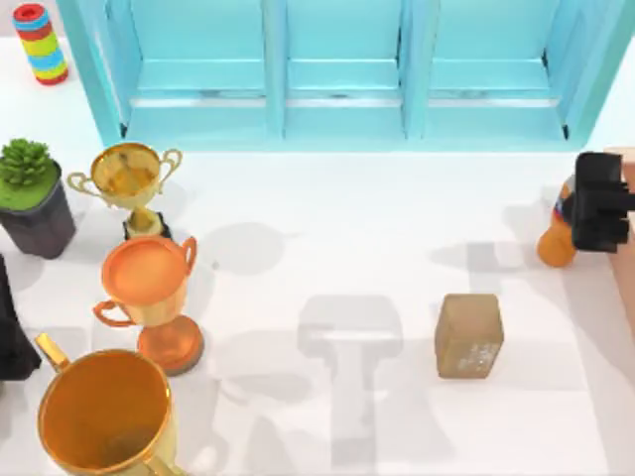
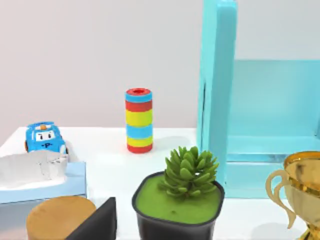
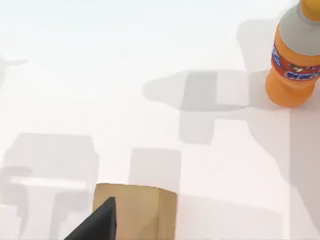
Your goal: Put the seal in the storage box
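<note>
The seal (image 1: 468,335), a small tan-brown block with faint whitish marks on one face, lies on the white table right of centre. It also sits low in the right wrist view (image 3: 142,212). My right gripper (image 1: 598,203) hovers near the table's right edge, behind and to the right of the seal and well apart from it. A salmon-pink strip of the storage box (image 1: 629,297) runs along the right edge of the top view. My left gripper (image 1: 12,332) is parked at the far left edge.
An orange bottle (image 1: 556,241) stands just left of my right gripper. The turquoise cabinet (image 1: 337,74) spans the back. Three trophies (image 1: 149,288) and a potted plant (image 1: 30,193) crowd the left side, with a striped cylinder (image 1: 40,45) at the back left.
</note>
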Motion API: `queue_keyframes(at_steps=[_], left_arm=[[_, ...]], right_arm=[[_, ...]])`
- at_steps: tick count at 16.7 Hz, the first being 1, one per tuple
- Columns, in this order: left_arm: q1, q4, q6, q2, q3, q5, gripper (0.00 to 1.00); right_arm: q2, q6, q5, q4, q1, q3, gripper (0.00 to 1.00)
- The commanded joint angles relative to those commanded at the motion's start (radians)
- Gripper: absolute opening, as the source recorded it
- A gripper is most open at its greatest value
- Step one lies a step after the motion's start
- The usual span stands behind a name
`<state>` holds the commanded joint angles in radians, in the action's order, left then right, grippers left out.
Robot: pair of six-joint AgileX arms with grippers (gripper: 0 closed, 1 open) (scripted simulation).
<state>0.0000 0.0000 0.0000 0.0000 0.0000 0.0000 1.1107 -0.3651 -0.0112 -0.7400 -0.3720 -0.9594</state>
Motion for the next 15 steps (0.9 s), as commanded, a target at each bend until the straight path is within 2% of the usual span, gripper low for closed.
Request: queue_keyframes(at_steps=[4,8,11,15], left_arm=[[0.0,0.0,0.0,0.0,0.0,0.0,1.0],[0.0,0.0,0.0,0.0,0.0,0.0,1.0],[0.0,0.0,0.0,0.0,0.0,0.0,1.0],[0.0,0.0,0.0,0.0,0.0,0.0,1.0]], right_arm=[[0.338,-0.105,-0.003,-0.22,-0.107,-0.269,1.0],[0.614,-0.189,0.007,-0.394,-0.18,-0.449,1.0],[0.718,-0.235,0.014,-0.482,-0.216,-0.538,1.0],[0.734,-0.243,0.016,-0.497,-0.222,-0.553,1.0]])
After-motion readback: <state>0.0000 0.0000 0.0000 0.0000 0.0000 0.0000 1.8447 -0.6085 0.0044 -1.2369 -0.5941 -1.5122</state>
